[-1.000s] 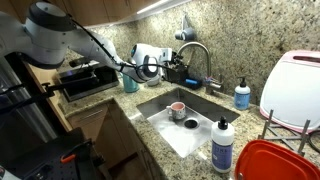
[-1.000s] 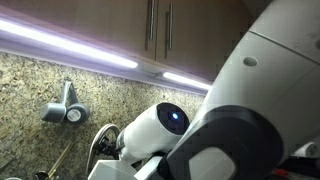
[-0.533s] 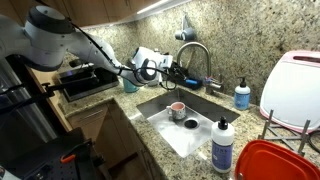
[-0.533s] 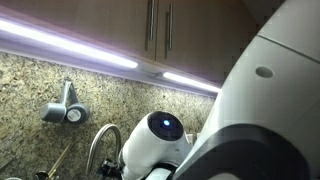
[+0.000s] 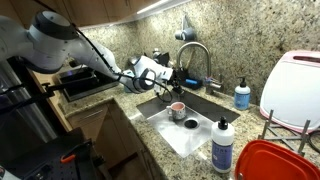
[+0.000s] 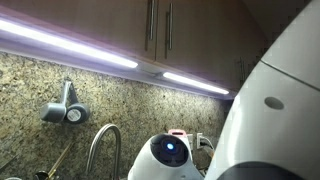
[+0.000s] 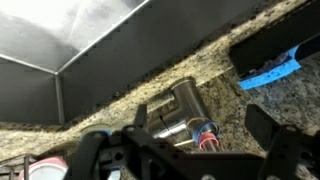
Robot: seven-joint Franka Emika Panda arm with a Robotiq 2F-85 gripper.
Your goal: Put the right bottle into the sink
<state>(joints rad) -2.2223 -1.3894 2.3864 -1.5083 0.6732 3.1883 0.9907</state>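
While your arm (image 5: 60,40) reaches in from the side, the tool (image 5: 174,80) hangs over the back edge of the sink (image 5: 180,140), just beside the tap (image 5: 196,52). Its two fingers (image 7: 88,150) are spread wide apart, and you are not holding anything. In the wrist view you look down between them at the foot of the tap (image 7: 182,108) on the speckled bench (image 5: 255,118), with the grey wall of the sink behind it and a blue thing (image 7: 270,70) lying off to one side.

You can see the right bottle (image 5: 222,146) in an exterior view. It is the tall white one with the black cap. It stands upright on the bench at the near corner of the sink, just beside the rim and well apart from the tool. A small blue bottle (image 5: 242,95) stands on the far side, near the tap. A pink cup (image 5: 177,108) sits inside the sink. In an exterior view the white arm (image 6: 270,110) fills much of the picture, so the tool is hidden there
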